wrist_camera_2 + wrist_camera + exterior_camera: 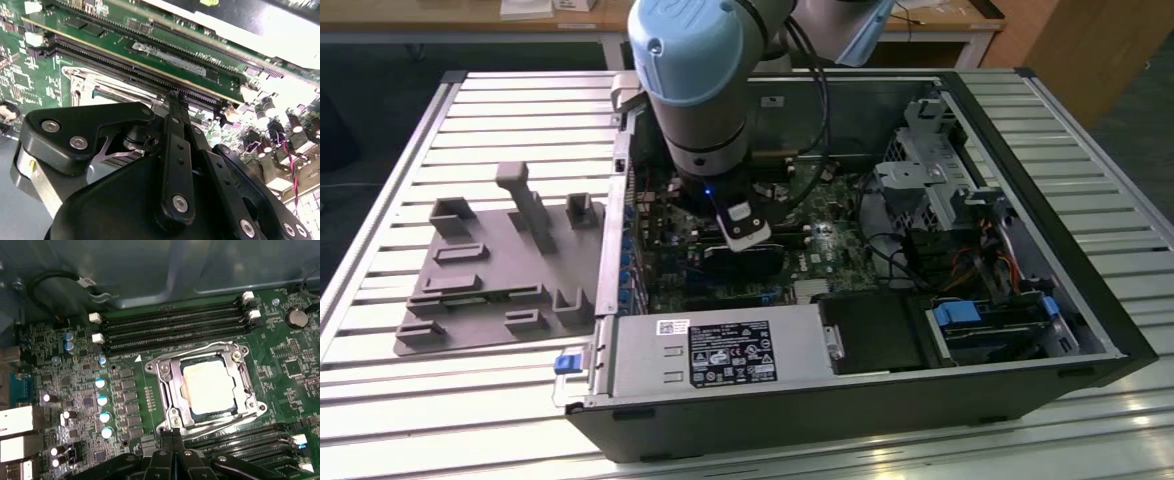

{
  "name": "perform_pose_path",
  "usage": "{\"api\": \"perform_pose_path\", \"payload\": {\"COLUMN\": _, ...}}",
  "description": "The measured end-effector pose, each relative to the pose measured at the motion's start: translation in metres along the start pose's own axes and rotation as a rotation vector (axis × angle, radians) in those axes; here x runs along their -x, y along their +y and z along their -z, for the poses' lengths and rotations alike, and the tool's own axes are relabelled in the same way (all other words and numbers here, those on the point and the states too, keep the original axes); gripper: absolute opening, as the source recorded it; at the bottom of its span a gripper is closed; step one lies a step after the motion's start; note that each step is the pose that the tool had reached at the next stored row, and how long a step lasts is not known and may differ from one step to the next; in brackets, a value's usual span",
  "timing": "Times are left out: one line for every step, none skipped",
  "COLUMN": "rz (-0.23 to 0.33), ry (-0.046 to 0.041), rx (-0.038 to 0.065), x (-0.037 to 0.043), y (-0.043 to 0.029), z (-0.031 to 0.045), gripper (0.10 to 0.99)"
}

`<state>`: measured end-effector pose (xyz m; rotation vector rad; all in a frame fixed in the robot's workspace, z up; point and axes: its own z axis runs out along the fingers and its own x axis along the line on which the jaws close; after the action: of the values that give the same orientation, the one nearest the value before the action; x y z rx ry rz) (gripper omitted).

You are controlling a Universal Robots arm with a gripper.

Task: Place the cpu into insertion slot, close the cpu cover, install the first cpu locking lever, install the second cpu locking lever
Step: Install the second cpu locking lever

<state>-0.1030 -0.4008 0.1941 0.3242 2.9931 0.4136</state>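
Cpu (209,386) seated in the insertion slot (181,405), cpu cover (170,390) down around it. Tool (172,436) clenched, fingertips together, empty, at the socket's 6 o'clock edge in the first wrist view.

A lab or workshop is suggested. An opened computer case (854,330) is laid on a slatted metal table (400,400) beside a grey fixture block (494,270). Wooden desks (480,20) are seen at the far side.
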Motion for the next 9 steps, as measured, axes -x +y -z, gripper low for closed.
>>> {"api": "perform_pose_path", "payload": {"rz": -0.001, "ry": 0.0014, "rx": 0.007, "x": 0.0000, "y": -0.0001, "z": 0.0000, "gripper": 0.106}}
{"api": "perform_pose_path", "payload": {"rz": -0.002, "ry": 0.0022, "rx": 0.011, "x": -0.0001, "y": -0.0001, "z": 0.0000, "gripper": 0.106}}
{"api": "perform_pose_path", "payload": {"rz": -0.002, "ry": 0.0028, "rx": 0.014, "x": -0.0003, "y": -0.0002, "z": 0.0001, "gripper": 0.106}}
{"api": "perform_pose_path", "payload": {"rz": -0.002, "ry": 0.0031, "rx": 0.016, "x": -0.0004, "y": -0.0003, "z": 0.0000, "gripper": 0.106}}
{"api": "perform_pose_path", "payload": {"rz": -0.002, "ry": 0.0033, "rx": 0.017, "x": -0.0005, "y": -0.0005, "z": -0.0001, "gripper": 0.106}}
{"api": "perform_pose_path", "payload": {"rz": -0.002, "ry": 0.0033, "rx": 0.018, "x": -0.0006, "y": -0.0008, "z": -0.0004, "gripper": 0.106}}
{"api": "perform_pose_path", "payload": {"rz": -0.002, "ry": 0.0034, "rx": 0.018, "x": -0.0007, "y": -0.0010, "z": -0.0007, "gripper": 0.106}}
{"api": "perform_pose_path", "payload": {"rz": -0.002, "ry": 0.0036, "rx": 0.018, "x": -0.0009, "y": -0.0013, "z": -0.0010, "gripper": 0.106}}
{"api": "perform_pose_path", "payload": {"rz": -0.002, "ry": 0.0037, "rx": 0.018, "x": -0.0012, "y": -0.0016, "z": -0.0013, "gripper": 0.106}}
